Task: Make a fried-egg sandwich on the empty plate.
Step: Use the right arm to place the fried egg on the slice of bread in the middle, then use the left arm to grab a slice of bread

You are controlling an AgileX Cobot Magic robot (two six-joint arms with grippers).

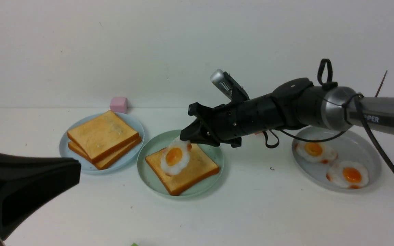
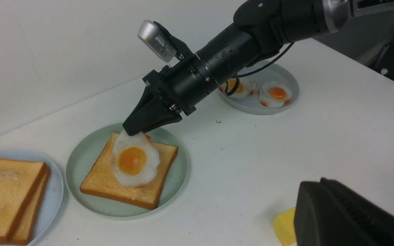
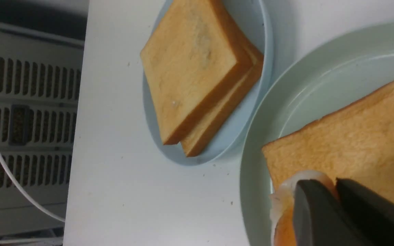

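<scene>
the right gripper [image 1: 185, 136], at the centre of the front view, has its jaws nearly closed, pinching the upper white rim of the fried egg [image 1: 173, 156]. the egg hangs tilted, its lower edge resting on 1 toast slice [image 1: 192, 171] that lies on the mint-green plate [image 1: 143, 175], centre-bottom of the frame. it looks light, thin and floppy, so a hold on the white edge, clear of the yolk, seems right. the 2 spare toast slices [image 1: 103, 136] sit stacked on the blue plate [image 1: 65, 152] at middle left; they look stiff and light, best taken by a crust edge. the left gripper [image 1: 29, 191], lower left, is closed, with nothing seen in it
</scene>
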